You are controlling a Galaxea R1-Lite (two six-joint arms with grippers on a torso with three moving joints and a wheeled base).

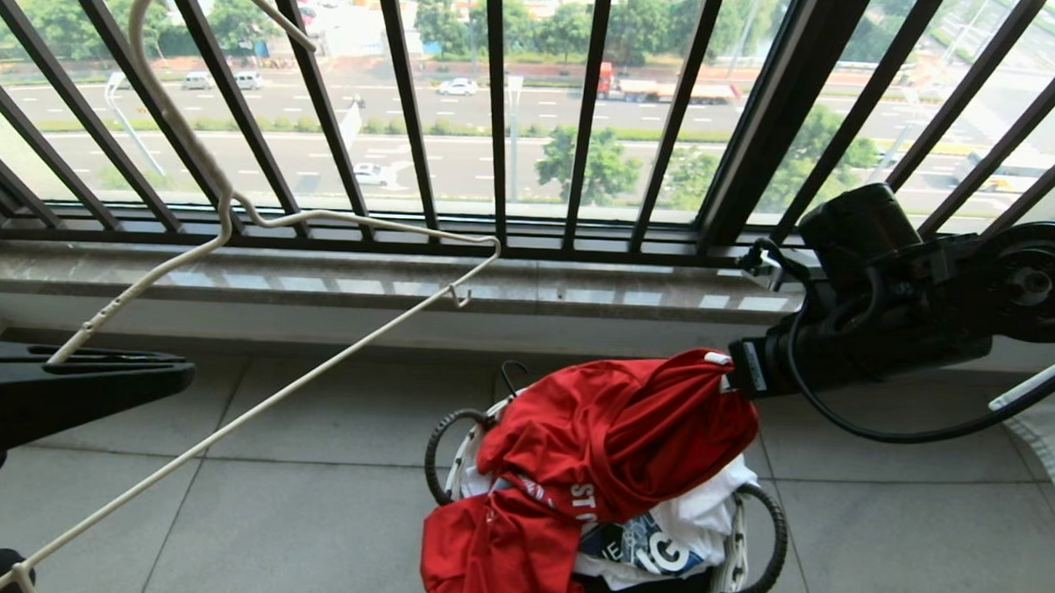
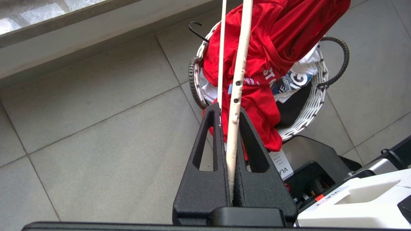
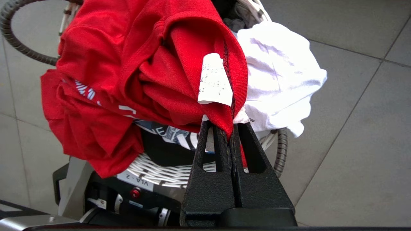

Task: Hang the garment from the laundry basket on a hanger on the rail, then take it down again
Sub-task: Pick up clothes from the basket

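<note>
Head view puts the right gripper (image 1: 740, 367) at centre right, jaws pinched on a fold of the red garment (image 1: 592, 457), which bunches up out of the laundry basket (image 1: 751, 550) at lower centre; gripping near the seam probably lets the shirt lift free of the other clothes. At far left the left gripper (image 1: 139, 375) clamps one arm of the hanger (image 1: 332, 369), holding it clear, likely ready for dressing.

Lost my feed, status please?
Left hand shut on hanger. Right hand shut on red T-shirt, over basket. Nothing blocking.
</note>
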